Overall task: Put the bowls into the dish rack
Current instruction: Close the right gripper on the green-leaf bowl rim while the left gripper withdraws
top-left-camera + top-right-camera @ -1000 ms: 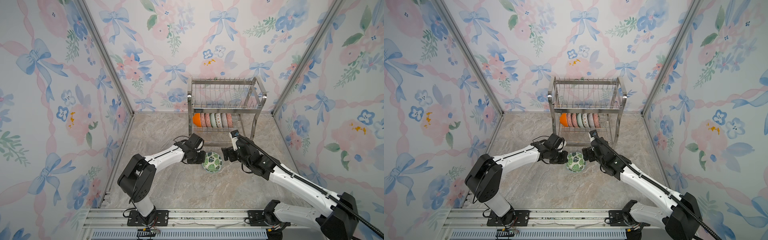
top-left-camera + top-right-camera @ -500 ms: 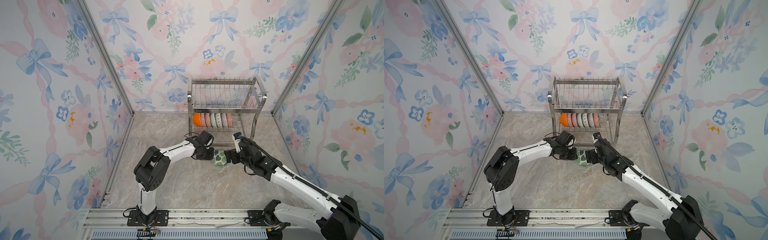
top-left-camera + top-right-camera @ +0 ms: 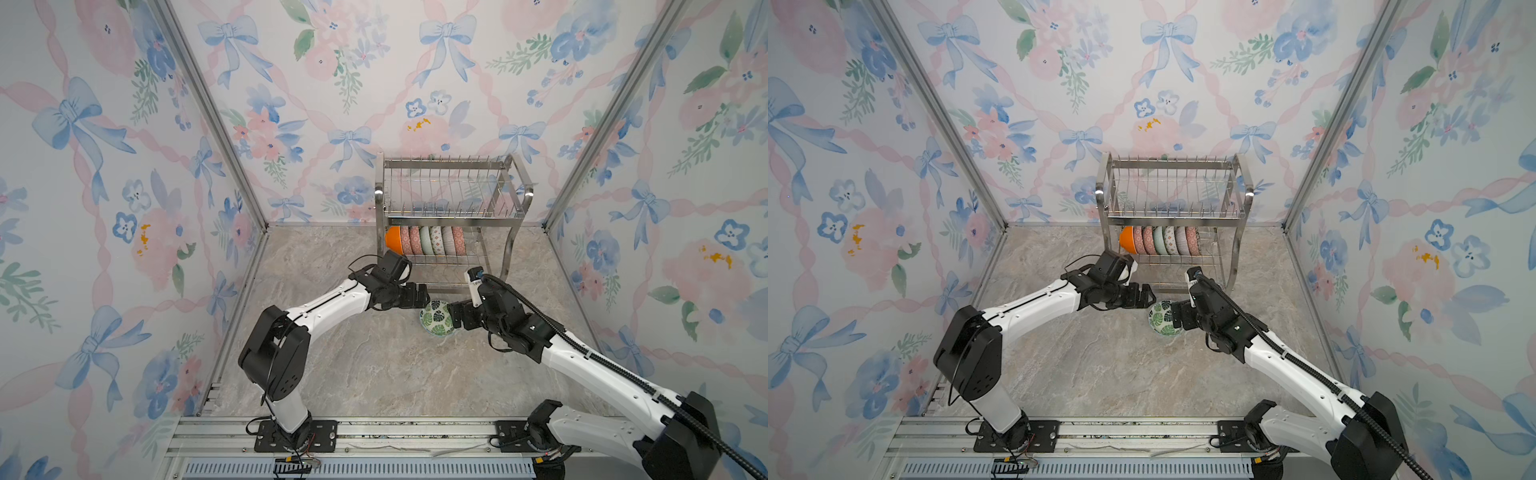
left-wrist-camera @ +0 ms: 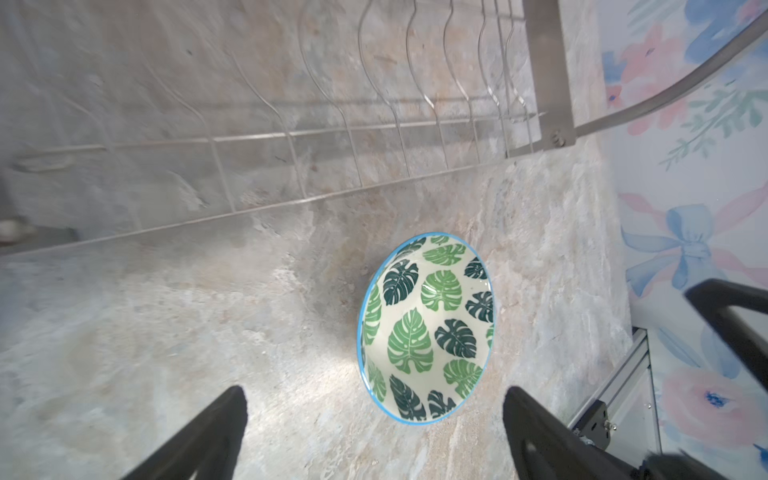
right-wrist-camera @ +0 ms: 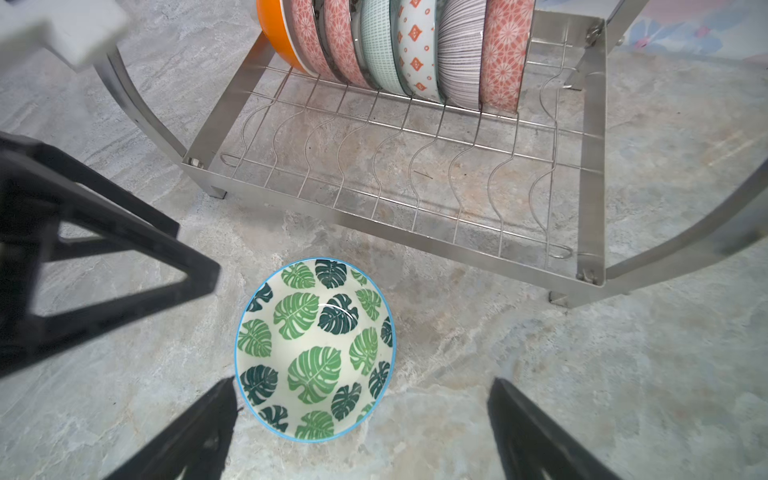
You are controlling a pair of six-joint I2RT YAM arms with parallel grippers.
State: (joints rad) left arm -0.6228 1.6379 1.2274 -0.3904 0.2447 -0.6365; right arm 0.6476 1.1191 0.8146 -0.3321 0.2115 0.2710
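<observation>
Left jaws and right jaws stand spread, gripping nothing. In both top views the leaf bowl (image 3: 436, 318) lies on the tabletop (image 3: 374, 365) between them, at 6 o'clock of the dish rack (image 3: 446, 163). Left wrist: the bowl is tilted and untouched. Right wrist: racked bowls (image 5: 386, 45) stand on edge in the lower tier. This is likely the last pick-up; next, pinch its rim.

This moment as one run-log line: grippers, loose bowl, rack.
left gripper open | right gripper open | leaf-patterned bowl on tabletop before dish rack, ungripped, between both grippers | row of bowls on edge in rack's lower tier
</observation>
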